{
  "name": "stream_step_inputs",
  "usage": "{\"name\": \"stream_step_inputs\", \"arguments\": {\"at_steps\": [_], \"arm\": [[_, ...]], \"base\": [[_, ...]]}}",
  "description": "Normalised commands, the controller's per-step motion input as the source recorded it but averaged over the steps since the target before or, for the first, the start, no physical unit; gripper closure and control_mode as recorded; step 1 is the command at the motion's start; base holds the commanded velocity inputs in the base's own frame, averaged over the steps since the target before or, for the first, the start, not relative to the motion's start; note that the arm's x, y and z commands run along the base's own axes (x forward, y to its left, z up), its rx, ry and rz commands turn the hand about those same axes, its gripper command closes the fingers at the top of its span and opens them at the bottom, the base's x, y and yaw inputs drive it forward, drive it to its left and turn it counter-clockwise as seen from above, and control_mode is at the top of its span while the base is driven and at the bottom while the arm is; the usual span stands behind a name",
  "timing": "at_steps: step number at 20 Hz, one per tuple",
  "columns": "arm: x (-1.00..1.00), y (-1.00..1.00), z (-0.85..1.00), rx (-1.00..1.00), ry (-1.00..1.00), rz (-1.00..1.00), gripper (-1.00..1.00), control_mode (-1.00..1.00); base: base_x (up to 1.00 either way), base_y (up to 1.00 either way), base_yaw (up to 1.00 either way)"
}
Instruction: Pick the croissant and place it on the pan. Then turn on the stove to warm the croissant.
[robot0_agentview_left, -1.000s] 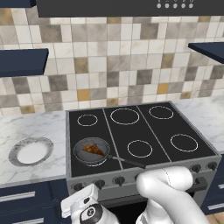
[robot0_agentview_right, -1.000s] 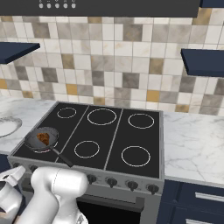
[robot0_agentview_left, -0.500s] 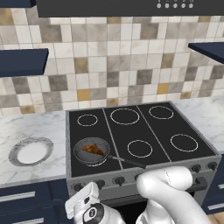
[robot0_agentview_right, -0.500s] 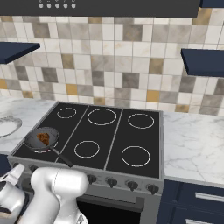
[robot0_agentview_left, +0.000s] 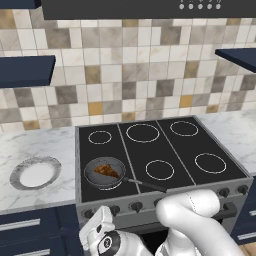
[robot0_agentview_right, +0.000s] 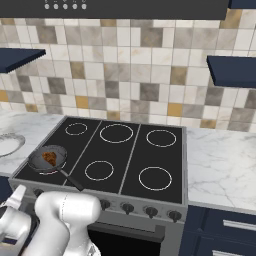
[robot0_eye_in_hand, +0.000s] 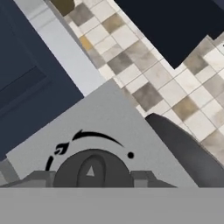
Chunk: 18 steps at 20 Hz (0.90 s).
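**Fingers open at the stove knob, croissant already in the pan**

Our fingers (robot0_eye_in_hand: 92, 186) sit wide apart, one on each side of a dark round knob (robot0_eye_in_hand: 92, 168) on the grey steel front of the stove (robot0_agentview_left: 165, 150); whether they touch it we cannot tell. A curved arrow mark (robot0_eye_in_hand: 83, 140) arcs above the knob. In the left base view the hand (robot0_agentview_left: 100, 235) hangs low at the front left of the stove, below the knob row.

Out from there, the pan (robot0_agentview_left: 104, 172) rests on the front left burner, its long black handle (robot0_agentview_left: 145, 185) pointing right. The croissant (robot0_agentview_left: 106, 170) lies flat inside it, so placing looks done and turning the stove on remains.

We judge the knob stiff and smooth, likely to slip under a loose hold; it is best taken across its raised middle ridge and turned along the arrow. The croissant looks light and crumbly and needs no more handling. The plate (robot0_agentview_left: 35, 173) sits on the worktop (robot0_agentview_left: 30, 147), left of the stove.
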Motion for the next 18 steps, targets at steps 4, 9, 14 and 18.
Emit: {"name": "stream_step_inputs", "arguments": {"at_steps": [4, 9, 14, 18], "arm": [[0.0, 0.03, 0.08, -0.2, 0.01, 0.12, 1.0, -1.0], [0.0, 0.11, 0.08, -0.18, 0.01, 0.1, 1.0, -1.0], [0.0, 0.17, 0.03, -0.16, 0.02, 0.09, 1.0, -1.0], [0.0, 0.18, 0.02, -0.16, 0.02, 0.09, 1.0, -1.0]], "base": [[0.0, 0.0, 0.0], [0.0, 0.0, 0.0], [0.0, 0.0, 0.0], [0.0, 0.0, 0.0]]}}
